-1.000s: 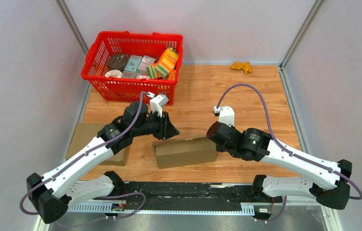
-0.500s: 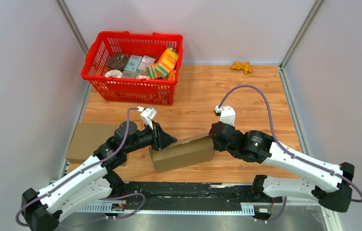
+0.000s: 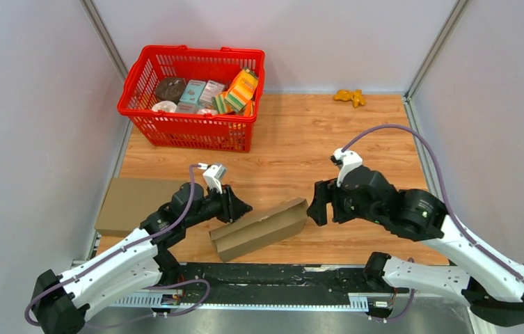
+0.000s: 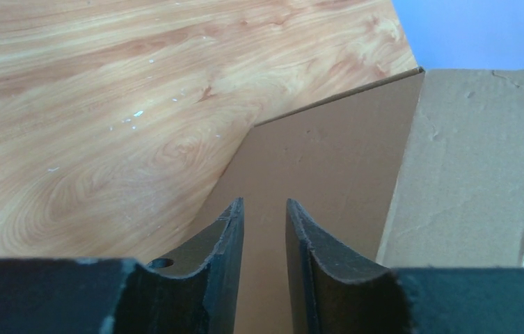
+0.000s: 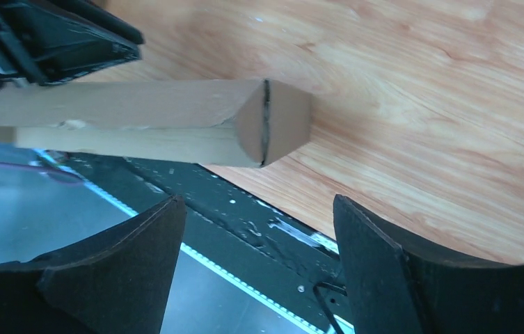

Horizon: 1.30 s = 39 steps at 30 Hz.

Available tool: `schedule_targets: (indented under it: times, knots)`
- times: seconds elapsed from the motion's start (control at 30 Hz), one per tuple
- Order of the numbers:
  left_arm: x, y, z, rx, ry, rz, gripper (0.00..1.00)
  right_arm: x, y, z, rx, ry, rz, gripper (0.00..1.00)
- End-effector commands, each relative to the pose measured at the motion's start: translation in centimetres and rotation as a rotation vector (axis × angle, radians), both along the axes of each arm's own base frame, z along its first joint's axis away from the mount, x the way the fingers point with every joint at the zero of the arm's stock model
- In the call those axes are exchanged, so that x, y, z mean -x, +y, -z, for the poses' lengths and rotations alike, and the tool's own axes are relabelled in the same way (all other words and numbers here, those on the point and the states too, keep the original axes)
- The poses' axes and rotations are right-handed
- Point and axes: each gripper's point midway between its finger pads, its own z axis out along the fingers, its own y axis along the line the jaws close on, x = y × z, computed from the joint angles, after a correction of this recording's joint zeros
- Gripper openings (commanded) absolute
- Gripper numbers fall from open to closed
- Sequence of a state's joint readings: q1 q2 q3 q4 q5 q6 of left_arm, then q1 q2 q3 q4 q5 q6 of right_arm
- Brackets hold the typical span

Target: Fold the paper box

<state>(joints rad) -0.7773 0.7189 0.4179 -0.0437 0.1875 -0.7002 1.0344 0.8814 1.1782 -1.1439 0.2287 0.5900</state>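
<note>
Left gripper [image 3: 240,207] gapes slightly by the paper box [image 3: 262,227] at nine o'clock; right gripper [image 3: 312,204] gapes wide, three o'clock. We note packets [image 3: 211,93] in red basket [image 3: 189,132].

From the left wrist, see only part of the paper box [image 4: 454,160], cut off by the picture's lower edge. Cannot read the packets [image 3: 193,92] in the red basket [image 3: 175,131]: too small. Cannot name the yellow thing [image 3: 350,97] far right. Lose the near right corner of the flat cardboard [image 3: 130,202] under the left arm [image 3: 116,261].
</note>
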Motion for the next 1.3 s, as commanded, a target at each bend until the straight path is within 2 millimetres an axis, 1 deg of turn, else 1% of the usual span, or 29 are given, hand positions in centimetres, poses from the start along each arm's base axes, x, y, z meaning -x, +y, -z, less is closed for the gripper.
schedule_targets:
  times: [0.0,0.03,0.07,0.1,0.13,0.17,0.2,0.23,0.3,0.33,0.37,0.4,0.43,0.47,0.5,0.53,0.57,0.63,0.8,0.87,0.9,1.0,1.07,1.1,1.13,1.17,1.2,1.23,1.27]
  knots:
    - [-1.0,0.6,-3.1,-0.063,-0.037,-0.036,0.39,0.3,2.9,-2.3,-0.130,0.011,-0.114,0.80]
    - [-1.3,0.3,-5.4,-0.055,-0.061,-0.033,0.41,0.0,3.1,-2.1,-0.121,0.012,-0.109,0.80]
    - [-1.3,0.4,-6.1,-0.074,-0.073,-0.019,0.43,-0.3,3.3,-2.2,-0.123,0.008,-0.099,0.80]
    - [-0.9,0.7,-6.1,-0.105,-0.053,-0.011,0.44,-0.9,3.4,-2.7,-0.134,-0.002,-0.063,0.80]
    - [-1.0,0.5,-8.1,-0.092,-0.076,-0.005,0.45,-1.3,3.6,-3.2,-0.157,-0.008,-0.040,0.77]
    - [-0.8,0.5,-8.6,-0.107,-0.083,0.017,0.46,-1.3,3.8,-3.7,-0.185,-0.012,-0.039,0.74]
    - [-0.4,0.6,-8.7,-0.126,-0.070,0.040,0.46,-0.9,4.4,-4.1,-0.225,0.009,-0.055,0.72]
    - [-0.4,0.0,-9.9,-0.121,-0.073,0.064,0.45,-0.8,4.9,-4.6,-0.261,0.008,-0.073,0.70]
    - [0.3,-1.1,-10.6,-0.100,-0.056,0.140,0.41,0.6,6.3,-4.7,-0.319,0.044,-0.169,0.65]
    - [0.2,-2.0,-10.6,-0.095,-0.039,0.172,0.40,1.2,6.8,-4.4,-0.334,0.059,-0.212,0.53]
    - [0.6,-2.8,-10.7,-0.067,-0.016,0.209,0.35,1.6,7.3,-4.2,-0.353,0.065,-0.248,0.41]
    - [0.3,-3.6,-11.2,-0.033,-0.027,0.220,0.32,2.5,7.9,-4.1,-0.380,0.091,-0.307,0.29]
    - [-0.1,-4.3,-10.8,-0.028,-0.008,0.229,0.29,2.7,8.6,-3.1,-0.399,0.107,-0.324,0.11]
    - [0.2,-5.0,-11.0,0.001,0.009,0.256,0.25,2.8,8.9,-2.8,-0.414,0.116,-0.330,0.05]
    - [-0.1,-5.7,-11.7,0.033,-0.012,0.267,0.23,3.0,9.2,-2.5,-0.423,0.118,-0.331,0.03]
    - [-0.5,-6.2,-11.5,0.036,-0.002,0.271,0.22,3.0,9.2,-1.6,-0.408,0.132,-0.318,0.00]
    - [-0.4,-6.7,-11.5,0.042,0.001,0.282,0.19,3.2,9.2,-1.2,-0.399,0.134,-0.316,0.00]
    - [-0.5,-7.6,-11.7,0.046,-0.005,0.297,0.17,3.8,9.1,-0.3,-0.379,0.155,-0.321,0.00]
    - [-0.2,-9.0,-11.8,0.039,-0.022,0.325,0.15,4.6,8.5,3.4,-0.333,0.229,-0.293,0.00]
    - [-0.3,-9.3,-11.8,0.037,-0.028,0.321,0.13,4.4,8.5,3.6,-0.353,0.218,-0.277,0.00]
    - [-0.3,-9.3,-11.8,0.038,-0.029,0.319,0.13,4.3,8.3,4.6,-0.344,0.227,-0.249,0.00]
    - [-0.1,-9.6,-11.8,0.052,-0.040,0.323,0.11,3.4,8.1,5.6,-0.339,0.211,-0.183,0.00]
    - [0.3,-9.9,-11.9,0.056,-0.049,0.323,0.11,2.8,7.8,5.7,-0.346,0.187,-0.136,0.00]
    - [0.5,-9.9,-11.9,0.060,-0.053,0.326,0.11,2.0,7.9,5.3,-0.370,0.148,-0.103,0.00]
    - [0.7,-10.1,-11.4,0.054,-0.049,0.323,0.10,1.7,7.9,5.7,-0.392,0.155,-0.058,0.00]
    - [0.9,-10.3,-11.5,0.064,-0.059,0.325,0.10,1.7,8.1,5.2,-0.433,0.141,-0.054,0.00]
    - [1.1,-10.3,-11.2,0.065,-0.057,0.326,0.10,0.7,8.7,4.1,-0.499,0.092,-0.024,0.00]
    - [1.1,-10.3,-10.1,0.051,-0.045,0.320,0.09,0.5,8.8,4.9,-0.524,0.102,0.001,0.00]
    - [1.3,-10.5,-10.0,0.063,-0.040,0.322,0.09,0.2,9.0,4.9,-0.551,0.092,0.017,0.00]
